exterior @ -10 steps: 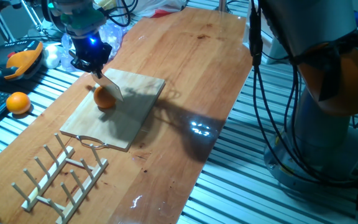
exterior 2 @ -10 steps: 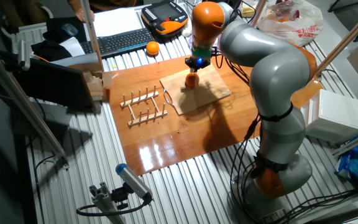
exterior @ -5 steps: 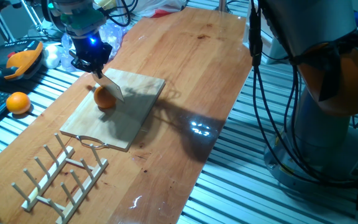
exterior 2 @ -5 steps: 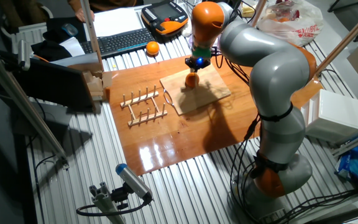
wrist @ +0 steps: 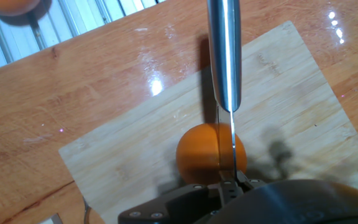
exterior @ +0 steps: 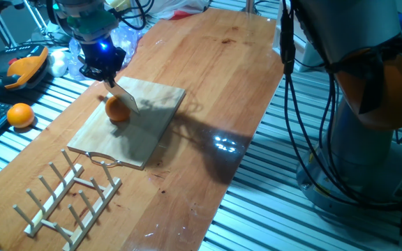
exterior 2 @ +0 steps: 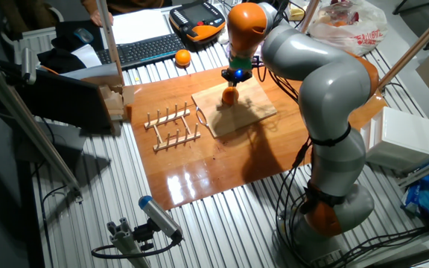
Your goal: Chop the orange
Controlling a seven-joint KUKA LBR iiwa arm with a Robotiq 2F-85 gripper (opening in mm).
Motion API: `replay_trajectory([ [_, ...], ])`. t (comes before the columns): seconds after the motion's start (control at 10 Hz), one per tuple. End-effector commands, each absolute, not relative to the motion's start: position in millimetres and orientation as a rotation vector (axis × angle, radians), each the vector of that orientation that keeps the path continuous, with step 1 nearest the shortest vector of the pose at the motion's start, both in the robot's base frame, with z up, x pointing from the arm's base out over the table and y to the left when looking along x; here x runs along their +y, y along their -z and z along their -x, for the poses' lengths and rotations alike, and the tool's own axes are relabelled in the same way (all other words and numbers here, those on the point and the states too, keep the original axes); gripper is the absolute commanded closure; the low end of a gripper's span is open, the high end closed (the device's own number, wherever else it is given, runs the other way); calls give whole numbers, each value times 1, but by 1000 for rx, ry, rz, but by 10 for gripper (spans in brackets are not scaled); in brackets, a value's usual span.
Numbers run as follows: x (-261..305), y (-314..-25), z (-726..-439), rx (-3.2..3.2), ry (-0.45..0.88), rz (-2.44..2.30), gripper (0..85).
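Observation:
The orange (exterior: 117, 110) sits whole on the wooden cutting board (exterior: 152, 111), near its far left side. My gripper (exterior: 103, 73) is right above it, shut on a knife whose steel blade (exterior: 123, 97) slants down over the orange's top. In the hand view the blade (wrist: 224, 56) runs edge-on across the middle of the orange (wrist: 204, 155), on or just above its skin; I cannot tell which. The other fixed view shows the gripper (exterior 2: 234, 77) directly over the orange (exterior 2: 230, 95).
A second whole orange (exterior: 20, 115) lies off the table on the slatted bench to the left, next to an orange-and-black handheld device (exterior: 26, 66). A wooden peg rack (exterior: 68, 199) stands in front of the board. The robot base (exterior: 375, 104) is to the right.

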State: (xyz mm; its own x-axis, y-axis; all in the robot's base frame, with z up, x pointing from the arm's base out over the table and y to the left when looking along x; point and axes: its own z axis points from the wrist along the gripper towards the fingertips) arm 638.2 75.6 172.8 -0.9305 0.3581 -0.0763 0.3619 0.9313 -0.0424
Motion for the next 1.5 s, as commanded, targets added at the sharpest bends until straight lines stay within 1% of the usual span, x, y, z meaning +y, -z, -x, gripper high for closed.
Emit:
replay_trajectory([
  [0.0,76,-172,-638,3019,83,-568,850],
  [1.4,82,-160,-639,2999,101,-579,850],
])
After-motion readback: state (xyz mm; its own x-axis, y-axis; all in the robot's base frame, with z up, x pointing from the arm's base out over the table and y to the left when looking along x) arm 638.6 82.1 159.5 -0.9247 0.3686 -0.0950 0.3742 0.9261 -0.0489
